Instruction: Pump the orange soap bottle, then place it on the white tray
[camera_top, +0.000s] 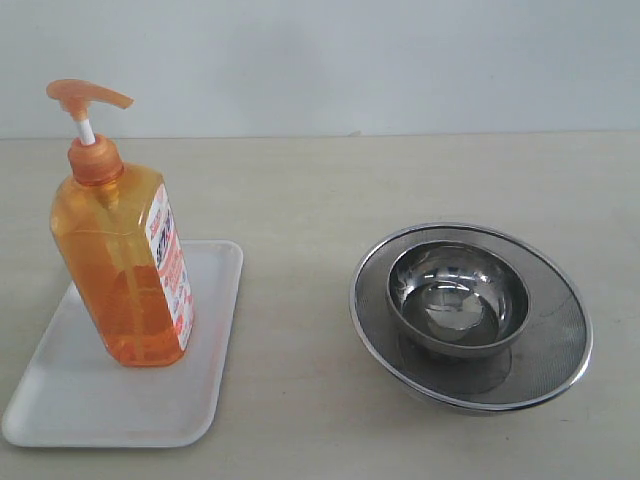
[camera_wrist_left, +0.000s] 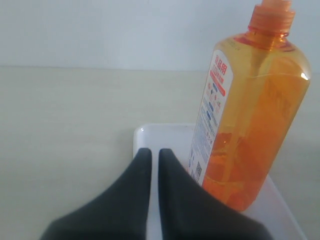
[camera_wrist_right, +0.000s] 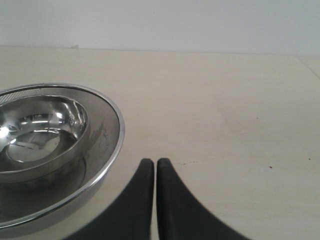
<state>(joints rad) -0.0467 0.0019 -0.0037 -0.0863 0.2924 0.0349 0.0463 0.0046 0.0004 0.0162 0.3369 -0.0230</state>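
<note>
The orange soap bottle (camera_top: 120, 270) stands upright on the white tray (camera_top: 205, 390) at the left of the exterior view, its pump head (camera_top: 85, 97) raised on the white stem. Neither gripper shows in the exterior view. In the left wrist view the bottle (camera_wrist_left: 255, 125) rises on the tray (camera_wrist_left: 165, 135), with my left gripper (camera_wrist_left: 155, 152) shut and empty, apart from the bottle, over the tray's edge. My right gripper (camera_wrist_right: 153, 162) is shut with nothing in it, above bare table beside the steel bowl.
A round steel bowl (camera_top: 458, 297) sits inside a mesh strainer (camera_top: 550, 350) at the right of the table; the strainer (camera_wrist_right: 107, 145) also shows in the right wrist view. A pale wall backs the table.
</note>
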